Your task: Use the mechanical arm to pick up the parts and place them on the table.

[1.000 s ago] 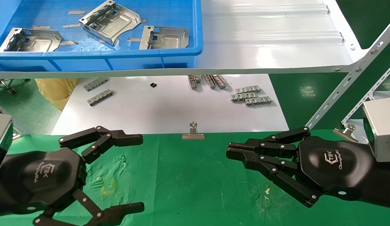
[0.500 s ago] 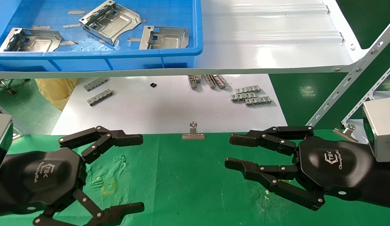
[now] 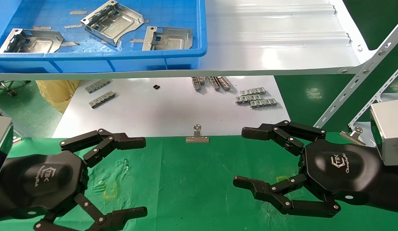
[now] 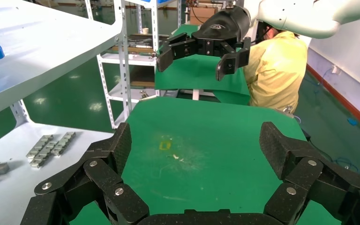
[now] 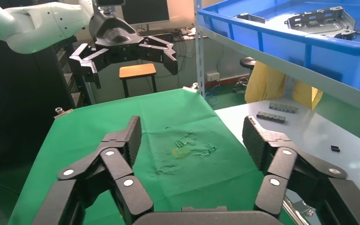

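- The left gripper (image 3: 134,175) hangs over the left part of the table (image 3: 192,186), which is covered in green cloth. Its black fingers are spread wide and hold nothing.
- Its glossy palm has a white logo; I can read "TEK" there, the smaller word under it is not readable.
- A yellow square mark (image 3: 110,190) lies on the cloth between the left fingers.
- Three parts are in the blue bin (image 3: 128,61) on the upper white shelf (image 3: 275,48): the left plate (image 3: 30,41), the middle plate (image 3: 113,21), which sits tilted, and the right plate (image 3: 168,38). None touches a gripper.
- On the white sheet (image 3: 166,112) under the shelf lie small grey ridged strips (image 3: 256,98) in several groups, and one small black piece (image 3: 156,86).
- One binder clip (image 3: 197,136) sits on the far edge of the cloth, between the two grippers.
- The right gripper (image 3: 243,158) hangs over the right part of the table, fingers wide apart and empty.
- Its palm shows the same "TEK" logo with a cursive word under it.
- A second yellow mark (image 3: 281,178) shows between the right fingers.
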Robot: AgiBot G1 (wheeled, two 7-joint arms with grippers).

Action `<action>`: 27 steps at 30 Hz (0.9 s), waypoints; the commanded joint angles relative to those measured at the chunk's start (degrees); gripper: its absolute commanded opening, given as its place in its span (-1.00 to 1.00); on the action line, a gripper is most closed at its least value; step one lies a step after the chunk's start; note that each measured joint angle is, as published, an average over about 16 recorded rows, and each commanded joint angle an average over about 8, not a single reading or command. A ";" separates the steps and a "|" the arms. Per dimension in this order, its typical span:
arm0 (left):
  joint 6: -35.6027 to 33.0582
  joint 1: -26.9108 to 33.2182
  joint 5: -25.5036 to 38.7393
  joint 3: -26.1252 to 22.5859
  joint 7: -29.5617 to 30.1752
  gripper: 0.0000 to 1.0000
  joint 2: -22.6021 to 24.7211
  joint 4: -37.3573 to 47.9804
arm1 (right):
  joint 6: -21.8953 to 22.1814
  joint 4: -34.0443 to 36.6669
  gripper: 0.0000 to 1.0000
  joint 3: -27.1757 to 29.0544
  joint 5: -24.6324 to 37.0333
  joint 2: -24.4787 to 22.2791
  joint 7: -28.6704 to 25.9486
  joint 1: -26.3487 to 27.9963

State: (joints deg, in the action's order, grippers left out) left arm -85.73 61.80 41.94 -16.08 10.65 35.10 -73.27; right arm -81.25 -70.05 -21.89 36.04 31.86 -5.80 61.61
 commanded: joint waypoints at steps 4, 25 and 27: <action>0.00 0.00 0.00 0.00 0.00 1.00 0.00 0.00 | 0.00 0.00 1.00 0.00 0.00 0.00 0.00 0.00; 0.00 0.00 0.00 0.00 0.00 1.00 0.00 0.00 | 0.00 0.00 -1.00 0.00 0.00 0.00 0.00 0.00; 0.00 0.00 0.00 0.00 0.00 1.00 0.00 0.00 | 0.00 0.00 -1.00 0.00 0.00 0.00 0.00 0.00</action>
State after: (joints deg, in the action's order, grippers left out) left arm -85.73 61.80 41.94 -16.08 10.65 35.10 -73.27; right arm -81.24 -70.05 -21.88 36.04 31.86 -5.80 61.61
